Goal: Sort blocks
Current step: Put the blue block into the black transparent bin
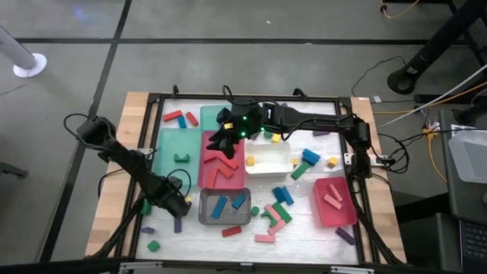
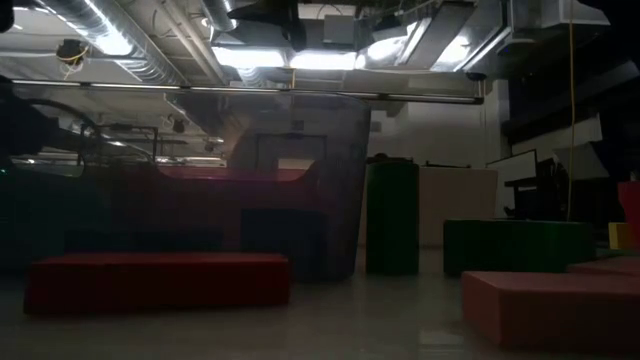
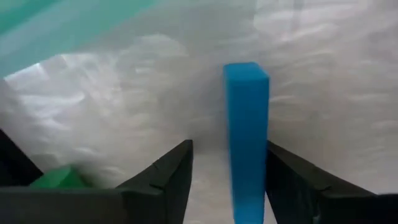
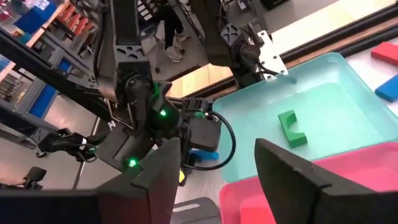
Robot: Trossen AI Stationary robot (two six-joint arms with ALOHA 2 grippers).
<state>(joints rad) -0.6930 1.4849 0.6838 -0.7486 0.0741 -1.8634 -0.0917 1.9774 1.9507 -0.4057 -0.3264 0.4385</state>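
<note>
White surface inside a black frame carries the whole job: shallow trays grouped near its middle, with loose blocks scattered around them. The grey tray (image 1: 225, 207) makes a handy landmark. It already holds blue pieces, so colours appear to be collected tray by tray; the red tray (image 1: 222, 161) just beyond it holds red bars, and the green tray (image 1: 177, 152) beside that one holds a green arch (image 4: 291, 127).

The left gripper (image 1: 181, 205) sits low, just to the left of the grey tray. In its wrist view a blue block (image 3: 247, 143) stands on end between the jaws, nearer one finger than the other, with a gap showing on the wider side. The jaws look fairly wide and not yet pinching, though contact on the close side cannot be ruled out from this angle. My reading is that the arm is lined up on this blue bar because its home, the grey tray, is right alongside.

The right gripper (image 1: 228, 131) hangs over the far end of the red tray, well beyond the grey tray. Its jaws stand apart with nothing between them in the right wrist view, so it is probably choosing a next piece. Many blocks remain loose to the right of the grey tray, so sorting looks far from finished.
</note>
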